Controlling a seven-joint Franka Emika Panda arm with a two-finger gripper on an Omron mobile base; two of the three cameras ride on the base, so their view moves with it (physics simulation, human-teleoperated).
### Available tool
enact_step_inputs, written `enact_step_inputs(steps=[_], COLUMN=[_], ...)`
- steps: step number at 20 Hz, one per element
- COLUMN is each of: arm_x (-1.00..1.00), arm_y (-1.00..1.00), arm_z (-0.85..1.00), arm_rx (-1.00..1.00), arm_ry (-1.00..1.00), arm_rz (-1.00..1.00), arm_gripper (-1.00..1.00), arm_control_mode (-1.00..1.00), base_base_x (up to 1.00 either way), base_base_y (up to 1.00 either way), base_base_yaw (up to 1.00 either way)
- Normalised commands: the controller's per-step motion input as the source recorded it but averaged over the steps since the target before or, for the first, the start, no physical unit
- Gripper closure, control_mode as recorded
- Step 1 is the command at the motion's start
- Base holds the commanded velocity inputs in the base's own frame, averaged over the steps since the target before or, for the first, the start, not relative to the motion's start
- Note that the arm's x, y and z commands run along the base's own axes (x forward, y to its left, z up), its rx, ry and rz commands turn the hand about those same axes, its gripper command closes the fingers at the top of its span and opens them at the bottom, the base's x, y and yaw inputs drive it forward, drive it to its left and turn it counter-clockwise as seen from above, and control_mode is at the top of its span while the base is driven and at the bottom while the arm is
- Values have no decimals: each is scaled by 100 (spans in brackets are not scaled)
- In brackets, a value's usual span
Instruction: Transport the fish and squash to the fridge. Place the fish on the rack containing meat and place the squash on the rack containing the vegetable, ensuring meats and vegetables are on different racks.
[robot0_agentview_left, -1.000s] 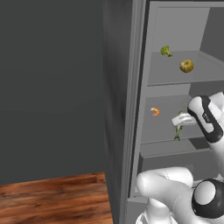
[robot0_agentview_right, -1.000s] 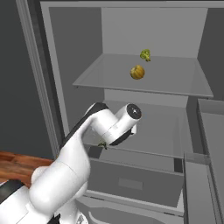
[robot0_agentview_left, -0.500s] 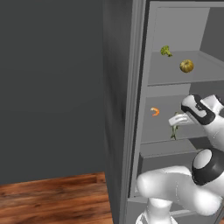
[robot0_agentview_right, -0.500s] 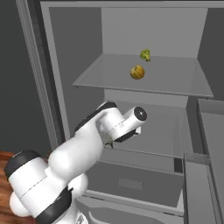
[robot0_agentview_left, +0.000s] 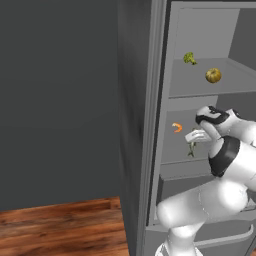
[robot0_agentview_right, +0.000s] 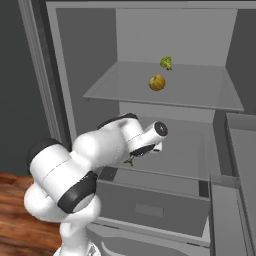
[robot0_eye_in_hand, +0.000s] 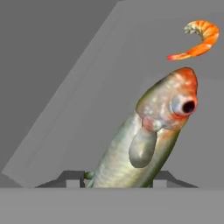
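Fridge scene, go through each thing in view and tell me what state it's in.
fridge: door open.
squash: resting on the upper rack beside the vegetable.
meat: lying on the middle rack.
fish: clamped, held roughly level over the middle rack.
gripper: shut on the fish.

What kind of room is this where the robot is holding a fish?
Probably a kitchen. The robot reaches into an open fridge with grey shelves and a drawer. Food sits inside: a squash and broccoli up top, an orange shrimp lower down. The gripper holds the fish. A wood floor lies outside.
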Motion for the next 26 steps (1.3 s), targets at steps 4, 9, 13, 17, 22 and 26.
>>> enact_step_inputs(steps=[4,9,13,17,22,26], arm_x=[53,51,42,11,-10,-36], arm_y=[-16,-18,-19,-6,-2,0], arm_z=[-36,-32,-33,-28,-4,0], arm_rx=[0,0,0,0,0,0], arm_ry=[0,0,0,0,-7,-16], arm_rz=[0,0,0,0,0,0], arm_gripper=[100,100,100,-100,-100,-100], arm_control_mode=[-100,-100,-100,-100,-100,-100], base_base_x=[0,0,0,0,0,0], base_base_y=[0,0,0,0,0,0], base_base_yaw=[0,0,0,0,0,0])
